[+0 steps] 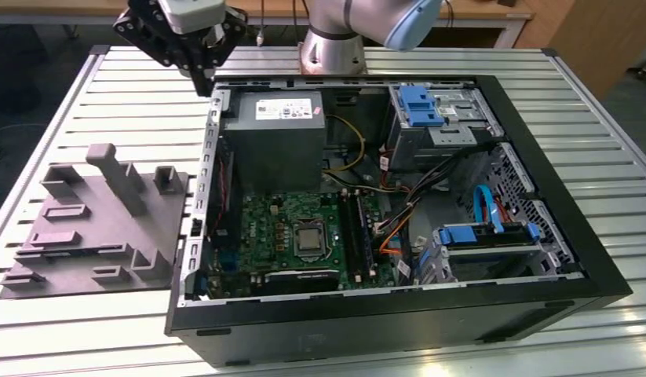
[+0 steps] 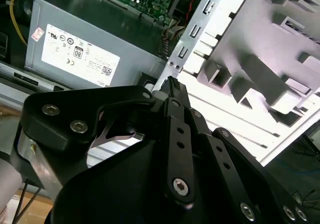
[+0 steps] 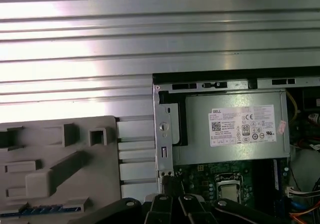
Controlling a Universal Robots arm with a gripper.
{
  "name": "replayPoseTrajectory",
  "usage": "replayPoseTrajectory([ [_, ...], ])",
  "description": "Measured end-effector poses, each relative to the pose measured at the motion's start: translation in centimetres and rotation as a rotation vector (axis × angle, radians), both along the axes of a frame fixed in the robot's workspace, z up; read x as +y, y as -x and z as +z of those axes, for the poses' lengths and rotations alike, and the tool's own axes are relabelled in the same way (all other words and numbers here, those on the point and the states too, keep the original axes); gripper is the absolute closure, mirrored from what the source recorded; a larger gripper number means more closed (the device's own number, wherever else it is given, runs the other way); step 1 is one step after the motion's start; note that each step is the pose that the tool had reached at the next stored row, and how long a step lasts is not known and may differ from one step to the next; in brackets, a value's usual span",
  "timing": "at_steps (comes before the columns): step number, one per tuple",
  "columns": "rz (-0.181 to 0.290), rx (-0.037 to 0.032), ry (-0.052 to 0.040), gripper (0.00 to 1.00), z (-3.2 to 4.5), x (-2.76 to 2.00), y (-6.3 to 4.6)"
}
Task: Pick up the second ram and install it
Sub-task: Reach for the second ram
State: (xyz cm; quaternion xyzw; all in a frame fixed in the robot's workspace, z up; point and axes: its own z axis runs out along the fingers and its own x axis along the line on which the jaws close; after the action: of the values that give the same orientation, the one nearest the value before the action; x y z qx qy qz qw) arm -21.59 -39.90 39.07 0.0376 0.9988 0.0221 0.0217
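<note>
The second ram (image 3: 40, 210) shows in the first wrist view as a thin blue-green strip with dark chips, lying in a slot of the grey fixture block (image 3: 50, 169). My gripper (image 1: 204, 78) hangs over the back corner of the open computer case (image 1: 406, 314), on the exterior view's left. It holds nothing, and its black fingers meet at the tips in both wrist views (image 2: 172, 83) (image 3: 170, 181). The ram lies well away from the fingertips. The black memory slots (image 1: 352, 228) run beside the silver processor socket (image 1: 307, 239) on the green motherboard.
The grey power-supply box (image 1: 275, 118) fills the case's back corner just under the gripper. Drive cages with blue clips (image 1: 422, 106) and cables crowd the exterior view's right. The fixture block (image 1: 93, 228) rests on the slatted metal table (image 1: 574, 86), left of the case.
</note>
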Motion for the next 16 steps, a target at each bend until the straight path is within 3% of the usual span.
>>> replayPoseTrajectory([
  [16,0.0,-0.0049,0.0001,0.9,-0.13,0.0,4.0],
])
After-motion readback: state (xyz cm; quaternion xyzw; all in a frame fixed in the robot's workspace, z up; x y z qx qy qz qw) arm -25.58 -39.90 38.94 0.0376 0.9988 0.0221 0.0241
